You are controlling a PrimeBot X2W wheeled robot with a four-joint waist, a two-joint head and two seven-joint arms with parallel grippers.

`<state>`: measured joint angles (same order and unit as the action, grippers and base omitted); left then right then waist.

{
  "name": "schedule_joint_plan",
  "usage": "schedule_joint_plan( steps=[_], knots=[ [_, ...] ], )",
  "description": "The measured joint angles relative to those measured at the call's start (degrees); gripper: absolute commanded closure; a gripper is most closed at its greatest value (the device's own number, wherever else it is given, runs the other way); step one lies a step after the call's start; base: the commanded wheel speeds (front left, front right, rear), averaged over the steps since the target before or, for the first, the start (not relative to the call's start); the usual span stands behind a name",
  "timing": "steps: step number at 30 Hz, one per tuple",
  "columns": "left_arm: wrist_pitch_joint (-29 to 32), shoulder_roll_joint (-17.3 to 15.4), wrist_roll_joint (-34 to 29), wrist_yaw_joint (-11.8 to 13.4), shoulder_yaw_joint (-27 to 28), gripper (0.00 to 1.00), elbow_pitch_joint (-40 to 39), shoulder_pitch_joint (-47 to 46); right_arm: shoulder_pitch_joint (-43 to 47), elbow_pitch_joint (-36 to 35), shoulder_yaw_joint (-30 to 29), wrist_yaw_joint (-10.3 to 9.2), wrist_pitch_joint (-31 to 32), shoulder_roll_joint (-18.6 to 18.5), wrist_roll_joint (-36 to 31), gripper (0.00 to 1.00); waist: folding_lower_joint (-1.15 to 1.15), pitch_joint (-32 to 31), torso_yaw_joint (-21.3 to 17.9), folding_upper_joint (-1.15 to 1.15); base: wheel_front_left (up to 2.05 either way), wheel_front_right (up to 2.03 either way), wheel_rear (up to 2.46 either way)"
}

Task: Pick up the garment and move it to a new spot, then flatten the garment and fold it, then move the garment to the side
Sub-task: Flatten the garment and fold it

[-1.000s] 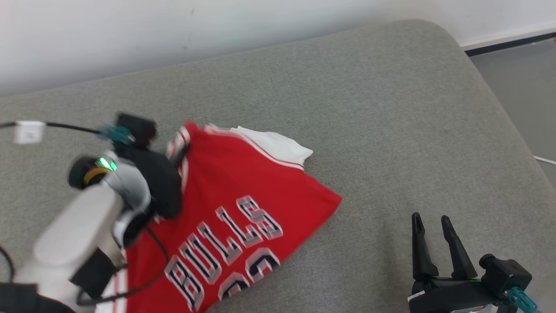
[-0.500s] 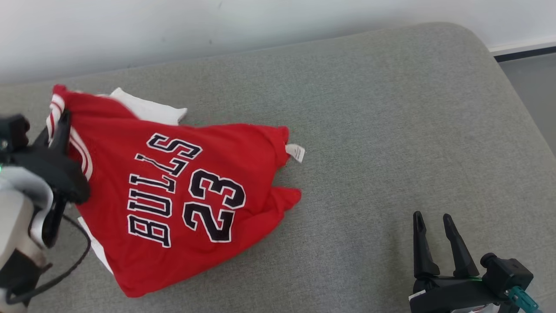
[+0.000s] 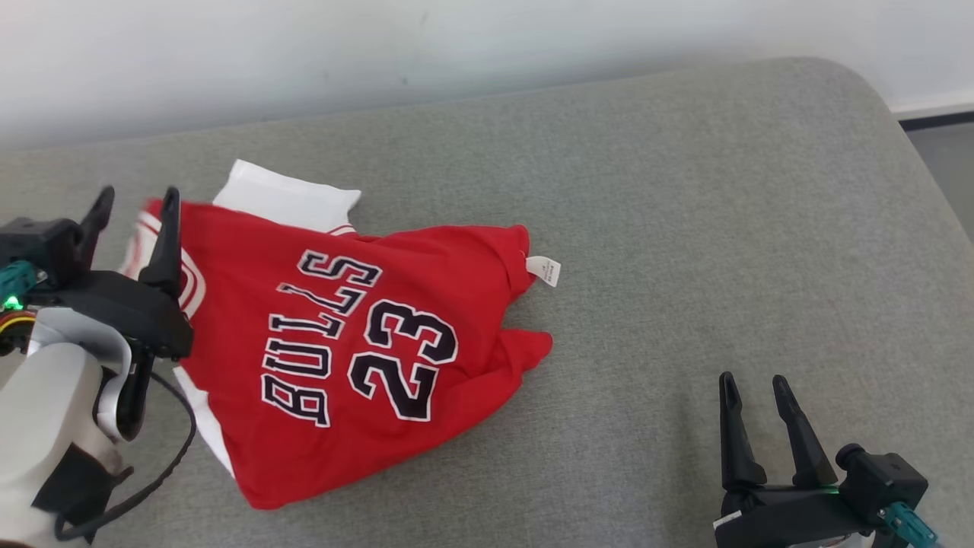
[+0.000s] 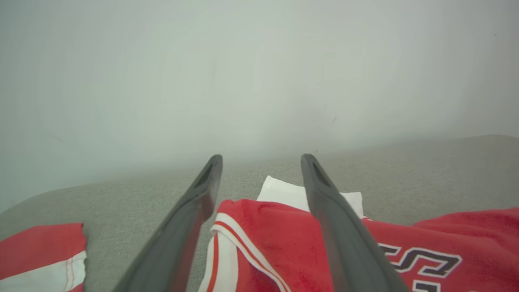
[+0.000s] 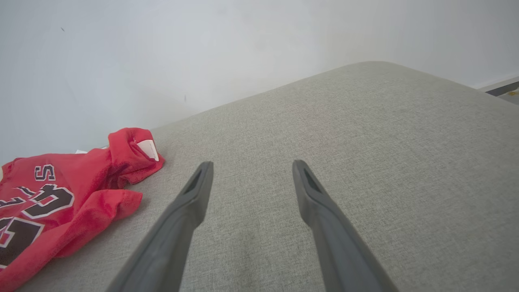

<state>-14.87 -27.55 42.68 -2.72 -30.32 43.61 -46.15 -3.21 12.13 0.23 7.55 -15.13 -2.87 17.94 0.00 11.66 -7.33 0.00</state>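
Observation:
The garment [image 3: 358,350] is a red jersey with white trim and black "BULLS 23" lettering, lying crumpled on the grey cushion [image 3: 685,228] at the left. My left gripper [image 3: 135,199] stands open at the garment's trimmed left edge, holding nothing. In the left wrist view the left gripper [image 4: 261,158] has its fingers spread over the garment [image 4: 284,247], whose red and white edge lies between and below them. My right gripper [image 3: 753,379] is open and empty at the lower right, well apart from the garment. The right wrist view shows the right gripper [image 5: 252,163] over bare cushion, with the garment [image 5: 61,190] at the left.
A pale wall [image 3: 456,53] runs along the cushion's far edge. The cushion's rounded corner ends at the right, with grey floor [image 3: 947,167] beyond it. A black cable [image 3: 163,457] loops off my left arm. Bare cushion lies between the garment and my right gripper.
My left gripper has opened and let go of the garment's trimmed edge; the garment now lies on the cushion. The head camera has shifted. The right gripper has moved a little.

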Motion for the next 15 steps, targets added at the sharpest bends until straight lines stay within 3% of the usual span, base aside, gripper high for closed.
schedule_joint_plan(
  steps=[6, 10, 15],
  knots=[
    [-0.2, 1.0, -6.3, 3.4, 9.0, 0.0, -13.4, 8.0, 0.9, -0.3, -0.4, 0.0, 0.0, 0.0, -0.4, 0.0, 0.0, -0.8, 1.5, 0.0, 0.0, 0.0, 0.0],
    [-0.2, 5.2, -12.2, 4.8, 15.4, 0.0, -23.4, 17.8, 1.4, -0.3, -0.6, 0.0, 0.0, 0.0, -0.7, 0.0, 0.0, -1.3, 3.0, 0.0, 0.0, 0.0, 0.0],
    [-0.2, 11.7, -18.8, 4.0, 21.1, 0.0, -31.4, 28.2, 2.0, -0.3, -0.3, 0.0, 0.0, 0.0, -0.9, 0.0, 0.0, -1.9, 4.5, 0.0, 0.0, 0.0, 0.0]
  ],
)
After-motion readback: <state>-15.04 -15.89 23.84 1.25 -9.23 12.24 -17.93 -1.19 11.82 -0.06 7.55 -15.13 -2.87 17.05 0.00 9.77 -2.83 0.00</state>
